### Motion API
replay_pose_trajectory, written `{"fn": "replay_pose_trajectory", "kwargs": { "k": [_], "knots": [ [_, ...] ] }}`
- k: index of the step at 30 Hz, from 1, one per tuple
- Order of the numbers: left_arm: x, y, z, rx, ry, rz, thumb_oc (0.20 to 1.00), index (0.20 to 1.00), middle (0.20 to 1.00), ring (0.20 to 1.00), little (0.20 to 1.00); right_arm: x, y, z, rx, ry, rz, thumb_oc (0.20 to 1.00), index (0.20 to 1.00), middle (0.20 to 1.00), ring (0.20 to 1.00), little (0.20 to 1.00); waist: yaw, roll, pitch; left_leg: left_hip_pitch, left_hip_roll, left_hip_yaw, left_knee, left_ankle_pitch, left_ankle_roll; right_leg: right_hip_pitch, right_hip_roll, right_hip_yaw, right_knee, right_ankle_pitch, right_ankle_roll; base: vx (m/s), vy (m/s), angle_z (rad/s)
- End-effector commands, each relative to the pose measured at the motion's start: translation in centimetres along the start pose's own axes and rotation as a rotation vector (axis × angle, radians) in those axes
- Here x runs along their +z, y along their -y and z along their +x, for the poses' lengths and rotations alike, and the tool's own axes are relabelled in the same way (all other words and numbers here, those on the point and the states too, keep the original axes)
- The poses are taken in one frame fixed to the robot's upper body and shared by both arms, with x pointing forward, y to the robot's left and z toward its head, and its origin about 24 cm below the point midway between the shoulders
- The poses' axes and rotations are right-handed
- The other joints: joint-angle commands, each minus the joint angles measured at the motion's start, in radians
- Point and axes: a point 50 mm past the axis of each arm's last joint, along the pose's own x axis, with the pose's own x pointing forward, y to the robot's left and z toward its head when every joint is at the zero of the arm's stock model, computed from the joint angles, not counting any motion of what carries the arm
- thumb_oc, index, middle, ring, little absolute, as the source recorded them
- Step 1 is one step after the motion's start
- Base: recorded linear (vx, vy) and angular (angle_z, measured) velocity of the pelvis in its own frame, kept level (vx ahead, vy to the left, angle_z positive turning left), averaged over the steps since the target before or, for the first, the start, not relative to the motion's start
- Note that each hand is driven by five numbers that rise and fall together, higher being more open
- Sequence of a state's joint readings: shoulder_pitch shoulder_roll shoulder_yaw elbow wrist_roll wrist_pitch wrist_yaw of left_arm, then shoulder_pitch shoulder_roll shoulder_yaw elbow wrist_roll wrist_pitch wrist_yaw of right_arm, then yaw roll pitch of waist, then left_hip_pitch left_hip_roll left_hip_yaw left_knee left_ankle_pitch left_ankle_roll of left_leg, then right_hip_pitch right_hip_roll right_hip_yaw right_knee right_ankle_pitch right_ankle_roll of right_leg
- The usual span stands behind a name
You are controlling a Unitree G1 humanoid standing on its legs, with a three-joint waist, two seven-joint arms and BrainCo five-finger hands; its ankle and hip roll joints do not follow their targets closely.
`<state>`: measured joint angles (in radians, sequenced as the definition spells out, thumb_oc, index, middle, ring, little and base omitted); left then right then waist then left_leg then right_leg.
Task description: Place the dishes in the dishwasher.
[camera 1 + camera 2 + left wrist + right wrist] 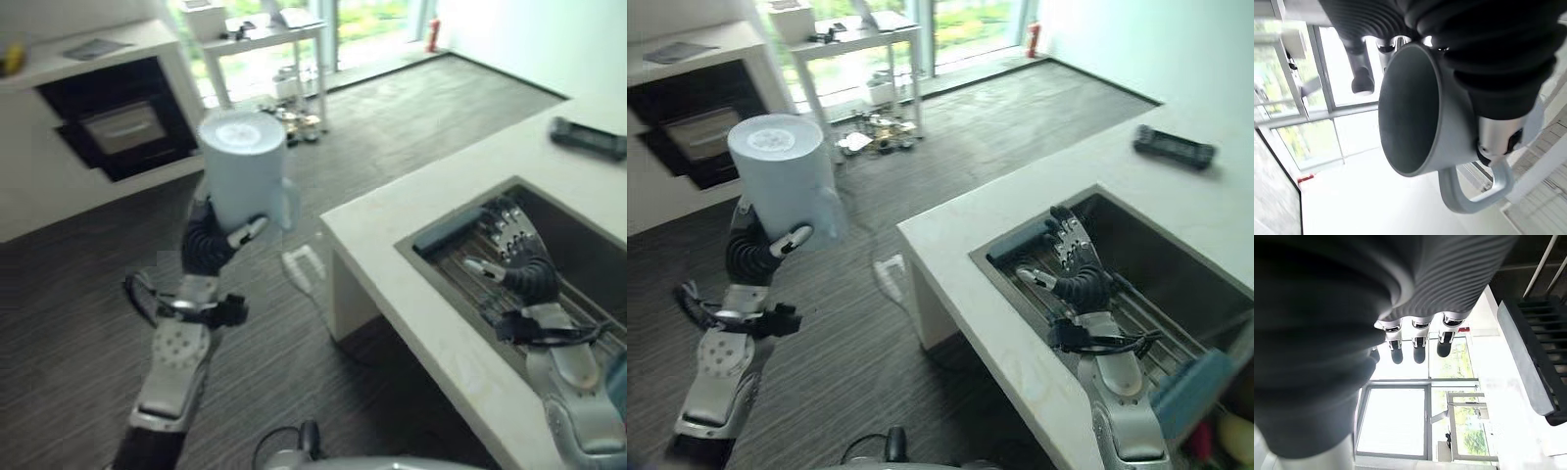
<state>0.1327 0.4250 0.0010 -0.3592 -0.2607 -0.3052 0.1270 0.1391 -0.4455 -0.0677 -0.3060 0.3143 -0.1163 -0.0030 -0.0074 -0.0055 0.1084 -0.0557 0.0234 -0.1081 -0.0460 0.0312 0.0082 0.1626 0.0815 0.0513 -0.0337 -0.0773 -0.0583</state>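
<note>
A pale blue mug (243,166) with a handle is held bottom-up above the dark floor, left of the counter. My left hand (206,245) is shut on it, with the thumb across its side; in the left wrist view the mug (1415,107) shows its hollow inside and handle. My right hand (519,259) hovers open, fingers spread, over the sunken sink (431,233) in the white counter. A dark wire rack (1136,323) lies inside the sink under the hand.
The white counter (392,220) ends in a corner near the mug. A black flat device (588,137) lies at its far right. A blue object (1190,392) sits at the sink's near end. A dark oven recess (118,122) and a white table (265,39) stand across the floor.
</note>
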Motion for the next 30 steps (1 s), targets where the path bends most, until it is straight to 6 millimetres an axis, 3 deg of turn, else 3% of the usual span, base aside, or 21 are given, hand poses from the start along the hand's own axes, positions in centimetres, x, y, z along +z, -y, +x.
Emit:
{"fn": "replay_pose_trajectory", "kwargs": {
  "k": [1, 2, 3, 4, 5, 7, 9, 10, 12, 14, 18, 23, 30],
  "knots": [
    [3.0, -0.8, 1.7, -0.018, 0.197, -0.019, 0.200, 0.200, 0.200, 0.200, 0.200, 3.3, 0.9, 0.9, -0.040, 0.186, -0.043, 1.000, 1.000, 1.000, 1.000, 1.000, -0.029, -0.028, -0.025, 0.082, 0.013, 0.093, -0.041, -0.007, -0.051, -0.067, -0.057, -0.063, -0.054, 0.057, 0.129, -0.06, -0.107, 0.76],
    [2.9, -0.8, 1.7, -0.017, 0.198, -0.022, 0.200, 0.200, 0.200, 0.200, 0.200, 3.3, 1.0, 1.0, -0.041, 0.190, -0.044, 1.000, 1.000, 1.000, 1.000, 1.000, -0.029, -0.028, -0.027, 0.077, 0.021, 0.114, -0.041, -0.005, -0.055, -0.068, -0.061, -0.078, -0.054, 0.055, 0.131, -0.10, -0.053, 0.91],
    [2.9, -0.6, 2.0, -0.056, 0.211, -0.063, 0.200, 0.200, 0.200, 0.200, 0.200, 3.3, 1.5, 1.0, -0.085, 0.192, -0.062, 1.000, 1.000, 1.000, 1.000, 1.000, -0.040, -0.028, -0.031, 0.078, 0.063, 0.249, -0.041, -0.006, -0.080, -0.067, -0.079, -0.141, -0.054, 0.043, 0.138, -0.10, 0.041, 1.23],
    [2.9, -0.4, 2.2, -0.083, 0.223, -0.101, 0.200, 0.200, 0.200, 0.200, 0.200, 3.3, 2.0, 1.0, -0.118, 0.197, -0.078, 1.000, 1.000, 1.000, 1.000, 1.000, -0.050, -0.030, -0.034, 0.082, 0.086, 0.337, -0.041, 0.006, -0.093, -0.070, -0.096, -0.195, -0.054, 0.047, 0.139, -0.13, 0.085, 1.75],
    [3.0, -0.3, 2.2, -0.080, 0.233, -0.118, 0.200, 0.200, 0.200, 0.200, 0.200, 3.5, 2.3, 1.0, -0.122, 0.208, -0.077, 1.000, 1.000, 1.000, 1.000, 1.000, -0.057, -0.033, -0.034, 0.082, 0.089, 0.363, -0.030, 0.008, -0.095, -0.073, -0.107, -0.219, -0.054, 0.054, 0.138, -0.20, 0.185, 2.34],
    [3.3, -0.3, 2.1, -0.035, 0.250, -0.140, 0.200, 0.200, 0.200, 0.200, 0.200, 4.1, 2.6, 1.1, -0.095, 0.228, -0.091, 1.000, 1.000, 1.000, 1.000, 1.000, -0.062, -0.046, -0.032, 0.060, 0.097, 0.338, 0.055, -0.023, -0.096, -0.085, -0.133, -0.212, -0.054, 0.081, 0.135, -0.19, 0.318, 1.95],
    [3.4, -0.7, 2.0, 0.004, 0.255, -0.150, 0.200, 0.200, 0.200, 0.200, 0.200, 4.4, 2.6, 1.1, -0.066, 0.238, -0.097, 1.000, 1.000, 1.000, 1.000, 1.000, -0.073, -0.034, -0.042, 0.098, 0.110, 0.319, 0.018, -0.028, -0.094, -0.101, -0.144, -0.204, -0.054, 0.091, 0.143, -0.10, 0.389, 0.77],
    [3.3, -0.8, 2.0, 0.006, 0.254, -0.157, 0.200, 0.200, 0.200, 0.200, 0.200, 4.4, 2.7, 1.1, -0.071, 0.240, -0.100, 1.000, 1.000, 1.000, 1.000, 1.000, -0.077, -0.018, -0.051, 0.130, 0.121, 0.326, -0.040, -0.017, -0.100, -0.104, -0.154, -0.221, -0.054, 0.091, 0.152, -0.06, 0.367, 0.49],
    [3.1, -1.0, 2.1, 0.005, 0.249, -0.157, 0.200, 0.200, 0.200, 0.200, 0.200, 4.3, 2.7, 1.1, -0.074, 0.243, -0.078, 1.000, 1.000, 1.000, 1.000, 1.000, -0.088, -0.004, -0.059, 0.132, 0.131, 0.342, -0.041, -0.026, -0.107, -0.109, -0.176, -0.244, -0.054, 0.097, 0.165, -0.06, 0.378, 0.43],
    [3.0, -1.2, 2.1, 0.009, 0.243, -0.148, 0.200, 0.200, 0.200, 0.200, 0.200, 4.2, 2.3, 1.0, -0.070, 0.245, -0.075, 1.000, 1.000, 1.000, 1.000, 1.000, -0.079, 0.005, -0.067, 0.126, 0.120, 0.332, -0.041, -0.030, -0.109, -0.111, -0.216, -0.290, -0.054, 0.116, 0.192, -0.07, 0.341, 0.64],
    [3.4, -1.8, 2.1, 0.023, 0.245, -0.122, 0.200, 0.200, 0.200, 0.200, 0.200, 4.3, 1.3, 1.0, -0.046, 0.255, -0.052, 1.000, 1.000, 1.000, 1.000, 1.000, -0.057, 0.005, -0.060, 0.139, 0.091, 0.308, -0.041, -0.057, -0.084, -0.112, -0.265, -0.316, -0.048, 0.149, 0.221, -0.04, 0.220, 0.38],
    [3.5, -2.0, 2.3, 0.030, 0.243, -0.112, 0.200, 0.200, 0.200, 0.200, 0.200, 4.4, 0.8, 1.5, -0.032, 0.258, -0.050, 1.000, 1.000, 1.000, 1.000, 1.000, -0.042, -0.003, -0.058, 0.147, 0.083, 0.317, -0.041, -0.072, -0.073, -0.111, -0.286, -0.334, -0.050, 0.162, 0.233, -0.02, 0.043, 0.11],
    [3.5, -2.0, 2.3, 0.048, 0.239, -0.104, 0.200, 0.200, 0.200, 0.200, 0.200, 4.3, 0.9, 1.6, -0.018, 0.245, -0.053, 1.000, 1.000, 1.000, 1.000, 1.000, -0.049, -0.010, -0.065, 0.155, 0.092, 0.348, -0.041, -0.070, -0.072, -0.106, -0.267, -0.320, -0.054, 0.148, 0.232, 0.00, -0.043, -0.15]
  ]
}}
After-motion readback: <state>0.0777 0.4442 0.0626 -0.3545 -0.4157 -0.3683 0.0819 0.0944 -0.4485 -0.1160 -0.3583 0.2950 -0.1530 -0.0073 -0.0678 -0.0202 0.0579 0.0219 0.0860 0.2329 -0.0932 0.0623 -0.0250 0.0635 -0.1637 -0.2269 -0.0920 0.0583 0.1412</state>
